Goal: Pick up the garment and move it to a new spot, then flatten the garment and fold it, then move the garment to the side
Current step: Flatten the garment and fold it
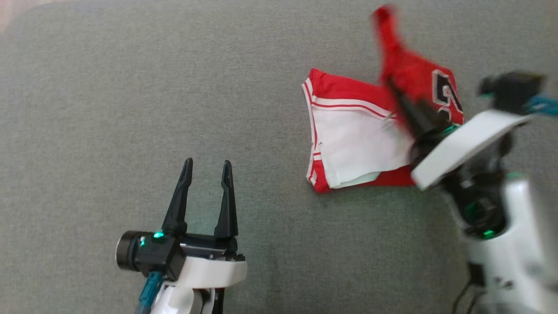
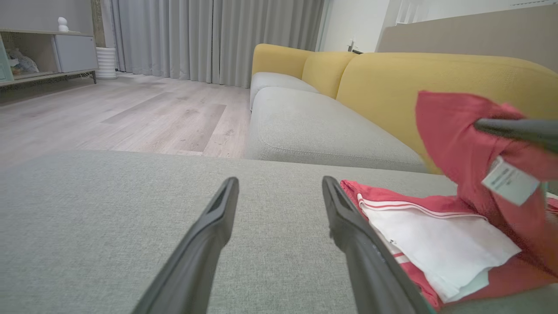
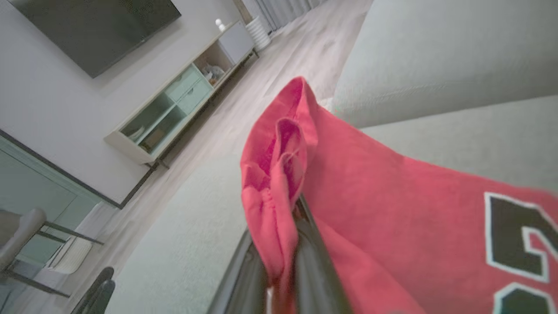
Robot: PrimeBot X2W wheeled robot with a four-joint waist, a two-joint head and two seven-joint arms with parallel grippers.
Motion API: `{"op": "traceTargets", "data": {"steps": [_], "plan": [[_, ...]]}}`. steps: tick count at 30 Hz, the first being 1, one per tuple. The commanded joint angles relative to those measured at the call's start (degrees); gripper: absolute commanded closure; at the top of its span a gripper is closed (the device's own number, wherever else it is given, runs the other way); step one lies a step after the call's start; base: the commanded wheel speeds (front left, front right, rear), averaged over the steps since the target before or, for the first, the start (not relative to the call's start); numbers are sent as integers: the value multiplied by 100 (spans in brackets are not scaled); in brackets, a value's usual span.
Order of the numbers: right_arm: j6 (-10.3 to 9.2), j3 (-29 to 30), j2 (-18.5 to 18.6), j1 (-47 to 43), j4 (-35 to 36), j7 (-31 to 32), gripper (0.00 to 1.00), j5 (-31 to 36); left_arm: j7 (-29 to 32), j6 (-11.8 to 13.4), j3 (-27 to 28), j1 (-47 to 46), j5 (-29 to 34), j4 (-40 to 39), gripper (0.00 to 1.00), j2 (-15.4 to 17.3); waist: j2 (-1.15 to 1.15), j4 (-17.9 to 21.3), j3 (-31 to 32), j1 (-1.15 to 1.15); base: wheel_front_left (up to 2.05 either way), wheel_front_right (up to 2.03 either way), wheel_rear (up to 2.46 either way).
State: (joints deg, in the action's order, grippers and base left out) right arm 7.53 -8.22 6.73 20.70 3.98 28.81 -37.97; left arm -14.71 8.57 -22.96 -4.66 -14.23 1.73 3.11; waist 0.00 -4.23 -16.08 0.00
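Under me, a grey cushion (image 1: 130,109), woven and flat. The garment (image 1: 357,139) sits on it to my right: its white panel with red stripes lies flat, and its red part with a black numeral is raised off the cushion. Beyond that, a sofa (image 2: 436,83) with yellow backs, a pale wood floor (image 2: 130,113), grey curtains (image 2: 209,39) and, farthest, a low cabinet (image 2: 52,52). My left jaws stand wide and hold nothing, fingers (image 1: 178,200) pointing away over bare cushion, well apart from the garment. My right jaws are clamped on a bunched red edge, held up; that arm is blurred.
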Motion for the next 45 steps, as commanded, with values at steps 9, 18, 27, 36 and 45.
{"op": "traceTargets", "data": {"steps": [9, 18, 27, 36, 45], "plan": [[-4, -1051, -371, -107, -836, -755, 0, 57, -29, -9, 100, -153, -48, -109, 0, -23, 0, -155, 103, 0, 0, 0, 0], [-4, -1154, -384, 24, -1366, -1923, 0, -362, -29, -15, 135, 16, -48, -9, 0, -24, 0, -159, 456, 0, 0, 0, 0], [-4, -387, 390, -357, -1333, -3623, 0, 423, -29, -85, 514, 567, 24, 112, 0, -24, 0, 171, 1234, 0, 0, 0, 0], [-4, -588, 919, -1347, -2082, -4369, 0, 1534, -29, -254, 866, 1025, 134, 282, 0, -24, 0, 290, 1806, 0, 0, 0, 0], [-4, -234, 270, -2196, -2023, -4380, 0, 2437, -29, -464, 1158, 1412, 154, 358, 0, -24, 0, 330, 2022, 0, 0, 0, 0]]}}
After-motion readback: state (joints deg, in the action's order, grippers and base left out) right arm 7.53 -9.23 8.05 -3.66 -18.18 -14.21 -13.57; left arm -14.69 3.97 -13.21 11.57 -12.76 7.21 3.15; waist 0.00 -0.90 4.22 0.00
